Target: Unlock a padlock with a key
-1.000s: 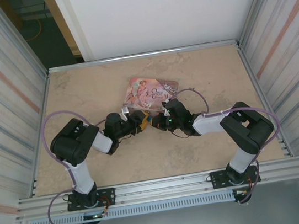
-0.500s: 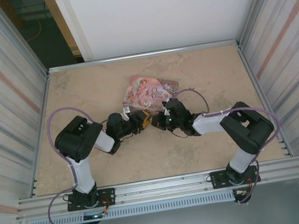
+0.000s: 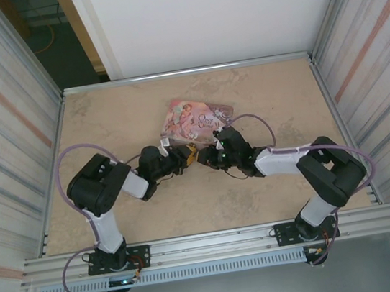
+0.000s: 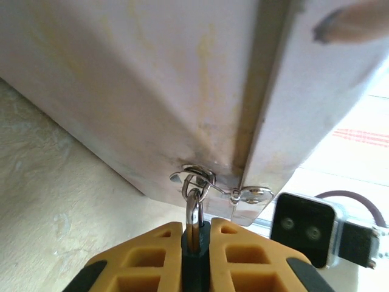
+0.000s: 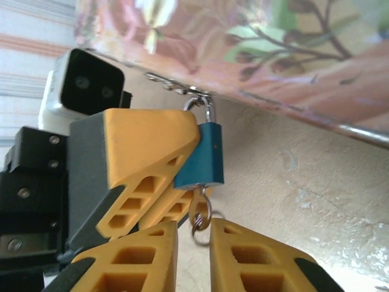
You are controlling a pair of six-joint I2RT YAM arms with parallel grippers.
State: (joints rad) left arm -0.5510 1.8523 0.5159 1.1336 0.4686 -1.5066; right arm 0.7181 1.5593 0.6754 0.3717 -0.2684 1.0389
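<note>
A pink tin (image 3: pixel 195 120) printed with figures and flowers lies flat on the beige marbled table (image 3: pixel 267 92), a little far of centre and turned at a slant. A small silver clasp (image 4: pixel 197 178) sits on its near edge. Striped cloth curtains (image 3: pixel 1 137) close the left and right sides, a plain white panel (image 3: pixel 213 13) stands at the far side, and an aluminium rail (image 3: pixel 216 241) runs along the near edge

Left pincer (image 4: pixel 196 234) around padlock (image 4: pixel 196 258), shackle (image 4: pixel 192 210) through hasp (image 4: pixel 198 177) of tin (image 4: pixel 152 91)

Lab test cell: aluminium-framed table (image 3: pixel 104 122), striped curtain walls (image 3: pixel 6 143).
</note>
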